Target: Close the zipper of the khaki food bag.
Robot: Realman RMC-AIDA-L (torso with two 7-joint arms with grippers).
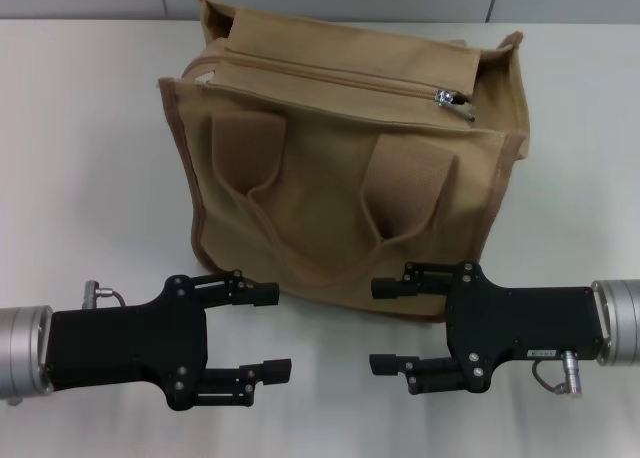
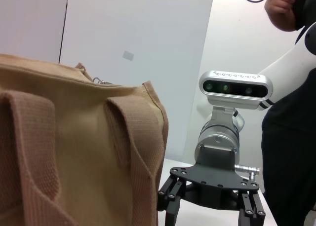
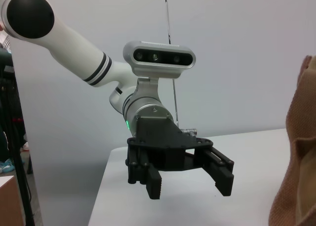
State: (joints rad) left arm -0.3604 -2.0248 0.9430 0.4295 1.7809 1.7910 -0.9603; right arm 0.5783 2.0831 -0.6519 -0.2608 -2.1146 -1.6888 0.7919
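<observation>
Khaki food bag [image 1: 350, 168] upright on table [image 1: 90, 148], centred ahead of both arms. Zipper [image 1: 340, 78] runs along top panel; silver pull [image 1: 446, 97] at right end. Left claw [image 1: 280, 333] and right claw [image 1: 378, 326] low in front of bag, both spread, holding nothing. Risk: soft panel buckles under pull, jamming slider; unbraced bag slides or tips; small pull slips from grip.

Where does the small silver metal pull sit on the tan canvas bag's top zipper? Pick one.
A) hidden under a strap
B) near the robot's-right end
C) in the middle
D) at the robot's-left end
B: in the head view, the small silver metal pull lies near the right end of the tan canvas bag's top zipper.
</observation>
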